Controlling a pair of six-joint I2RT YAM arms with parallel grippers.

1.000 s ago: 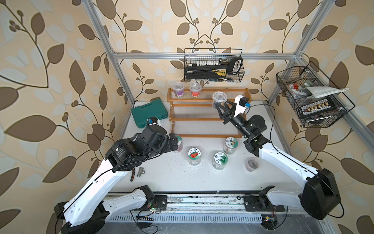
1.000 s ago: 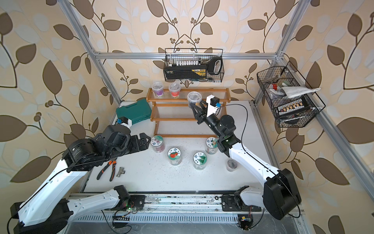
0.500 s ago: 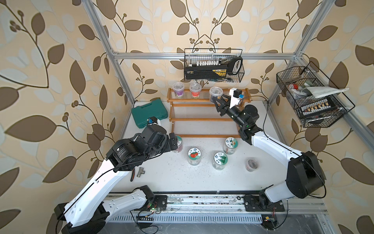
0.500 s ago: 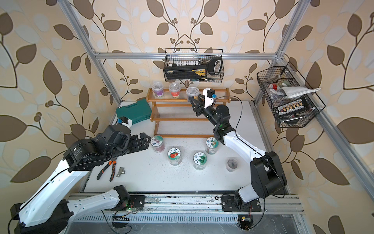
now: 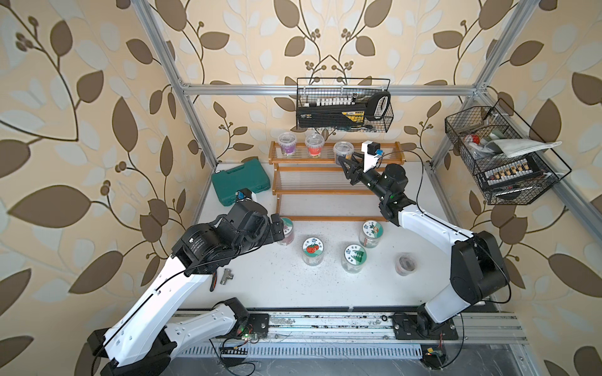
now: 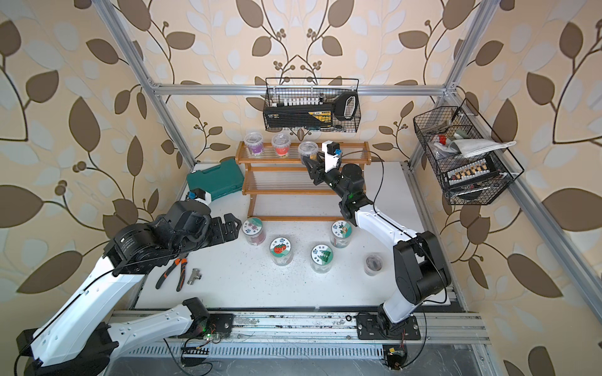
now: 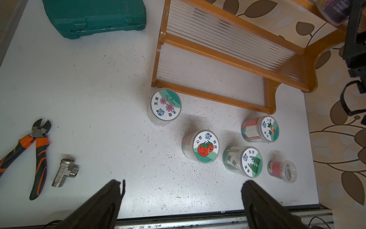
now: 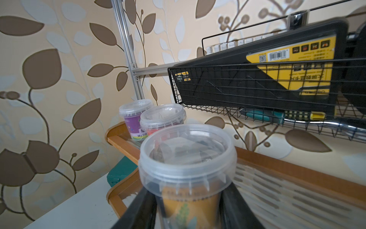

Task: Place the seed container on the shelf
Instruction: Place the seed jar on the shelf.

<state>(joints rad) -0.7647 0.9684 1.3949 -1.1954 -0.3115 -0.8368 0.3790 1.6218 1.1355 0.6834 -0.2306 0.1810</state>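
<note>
The right pincer [image 8: 186,198] is clamped on the clear plastic seed container with the orange-brown label [image 8: 187,158]. It holds the container upright at the top tier of the orange-brown wooden stepped shelf [image 5: 325,192] along the far edge of the counter [image 5: 325,286], just beside the red-filled clear tub [image 5: 314,145] and the purple-filled clear tub [image 5: 287,144] standing there; whether its base touches the tier cannot be told. The left pincer [image 7: 182,184] hangs wide apart over the counter toward its left edge, holding nothing, by the flower-lidded clear jar [image 7: 165,106].
</note>
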